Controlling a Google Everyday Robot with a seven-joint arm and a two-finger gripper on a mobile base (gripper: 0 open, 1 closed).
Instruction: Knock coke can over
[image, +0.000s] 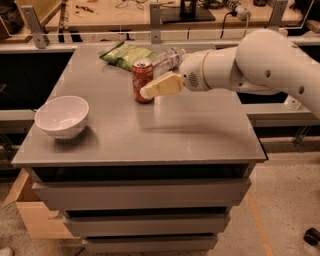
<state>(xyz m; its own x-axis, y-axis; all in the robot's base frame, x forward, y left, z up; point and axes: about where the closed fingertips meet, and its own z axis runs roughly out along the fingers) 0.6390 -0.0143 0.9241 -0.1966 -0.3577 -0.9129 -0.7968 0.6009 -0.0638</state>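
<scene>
The coke can (142, 80), red-orange with a silver top, stands upright on the grey table (150, 130) toward the back middle. My gripper (150, 90), with pale tan fingers on a white arm reaching in from the right, is in front of the can, nearer the camera, its tips overlapping the can only in view.
A white bowl (62, 116) sits at the table's front left. A green chip bag (125, 53) and a clear plastic water bottle (167, 58) lie behind the can. A cardboard box (35, 215) stands on the floor at lower left. Workbenches run along the back.
</scene>
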